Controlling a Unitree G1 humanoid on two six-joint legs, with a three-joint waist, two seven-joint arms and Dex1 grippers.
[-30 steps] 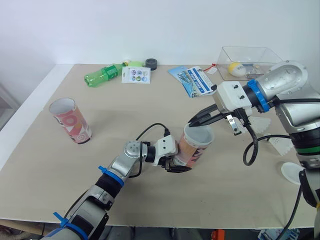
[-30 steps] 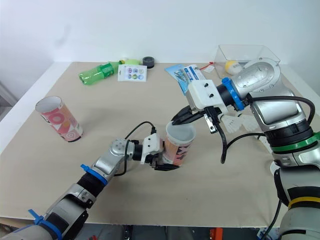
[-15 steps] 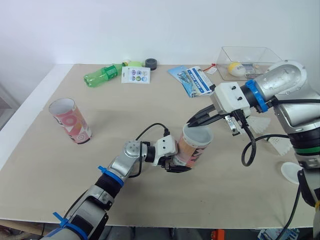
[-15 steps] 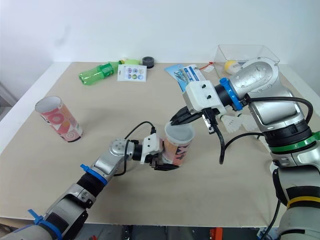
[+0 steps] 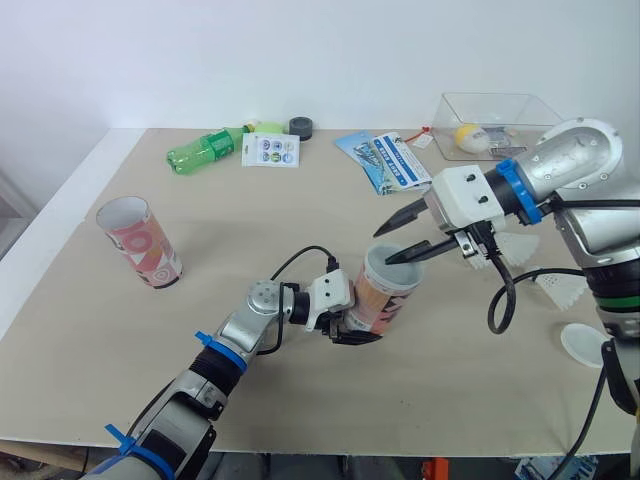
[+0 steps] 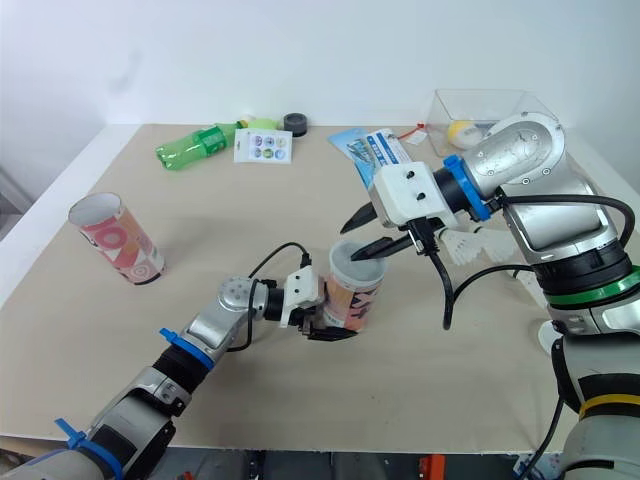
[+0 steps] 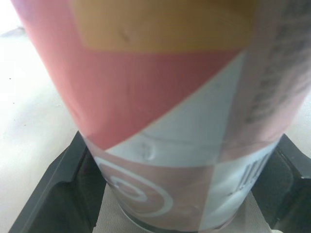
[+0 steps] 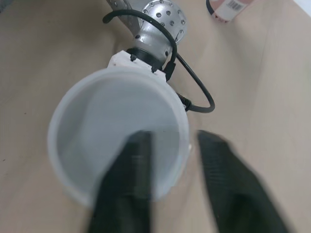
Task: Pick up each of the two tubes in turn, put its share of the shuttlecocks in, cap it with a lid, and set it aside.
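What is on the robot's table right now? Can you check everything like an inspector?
Surface: beige table, no spills seen.
Job's things: held tube with a lid on top; second tube standing open on the left; at least three shuttlecocks and a spare lid on the right.
Clutter: green bottle, sticker card, black tape roll, blue packets, clear box along the far edge.
Grippers: left gripper shut on the held tube; right gripper open over the lid.
Cables: black cable looping off the right arm.
Surroundings: white wall.
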